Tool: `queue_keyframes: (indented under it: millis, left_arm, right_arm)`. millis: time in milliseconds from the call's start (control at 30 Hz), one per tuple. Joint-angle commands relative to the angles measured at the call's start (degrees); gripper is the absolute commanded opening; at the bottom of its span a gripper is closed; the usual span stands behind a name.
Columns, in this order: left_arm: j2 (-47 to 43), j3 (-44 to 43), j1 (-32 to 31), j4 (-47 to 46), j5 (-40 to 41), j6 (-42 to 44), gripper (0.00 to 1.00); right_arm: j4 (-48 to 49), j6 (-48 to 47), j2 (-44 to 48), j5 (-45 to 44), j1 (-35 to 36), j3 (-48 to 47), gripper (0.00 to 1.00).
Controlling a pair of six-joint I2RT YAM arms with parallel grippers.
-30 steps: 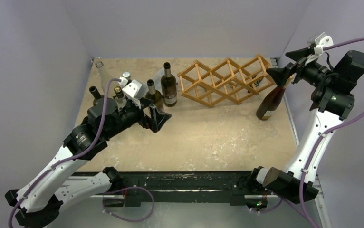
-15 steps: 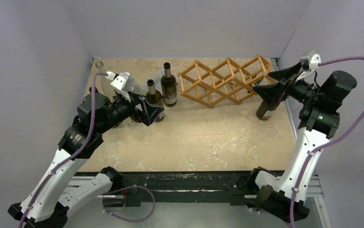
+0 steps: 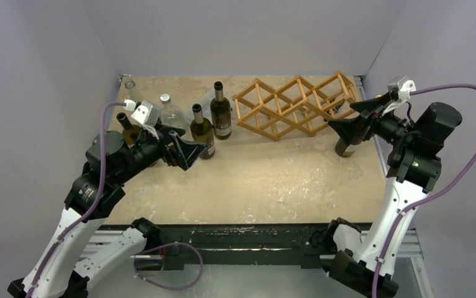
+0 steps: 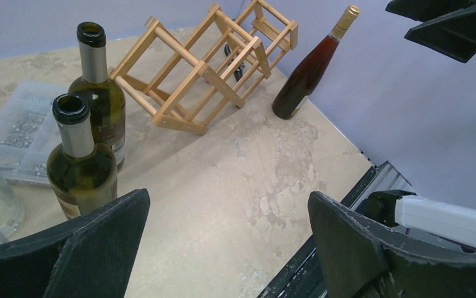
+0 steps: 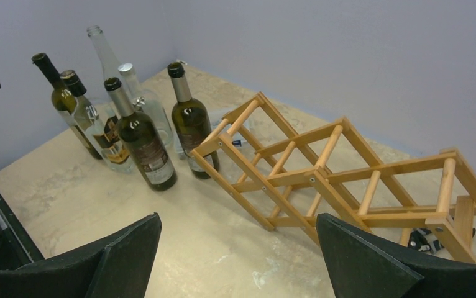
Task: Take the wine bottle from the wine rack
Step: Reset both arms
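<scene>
The wine rack (image 3: 294, 105) lies along the far edge of the table (image 3: 266, 180), running from about the middle toward the far-right corner, with its diamond cells tipped on their wooden rods. The wine bottle (image 4: 307, 71) is a reddish-brown one with a gold cap. It stands upright on the tabletop near the right edge, outside the rack and just beside its right end. The views do not settle whether the two touch.

The right gripper (image 3: 341, 115) hangs over that bottle and hides its upper part in the overhead view. Its fingers (image 5: 117, 254) are spread wide with nothing between them. The left wrist camera shows them up and to the side of the gold cap, clear of the glass, so the bottle stands on its own.

The left gripper (image 3: 193, 155) hovers above the table toward the left edge. It too is released, its fingers (image 4: 92, 242) wide apart and holding nothing. Just past it stand two green bottles of about the same height, one close to the rack's left end. A cluster of other bottles (image 3: 172, 115), some clear and some dark, fills the far-left corner.
</scene>
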State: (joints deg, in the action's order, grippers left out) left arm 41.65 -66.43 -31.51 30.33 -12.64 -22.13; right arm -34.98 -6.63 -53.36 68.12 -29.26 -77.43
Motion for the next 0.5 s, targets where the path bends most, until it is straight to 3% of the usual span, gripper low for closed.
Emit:
queue_keyframes:
  millis: [0, 133, 467]
  left_arm:
    - [-1.52, -1.06, 0.59, 0.65, 0.45, -2.07, 1.0]
    - [-2.64, -0.66, 0.57, 1.44, 0.6, -2.3, 1.0]
    - [-4.38, 1.31, 0.57, 2.92, 2.06, -2.15, 1.0]
  right_arm:
    - [-2.52, -1.78, 1.76, -2.98, 0.13, 0.24, 0.99]
    - [1.27, 4.67, 4.08, -6.96, 0.14, 2.2, 0.99]
    - [0.26, 6.19, 4.85, -8.15, 0.15, 1.79, 0.99]
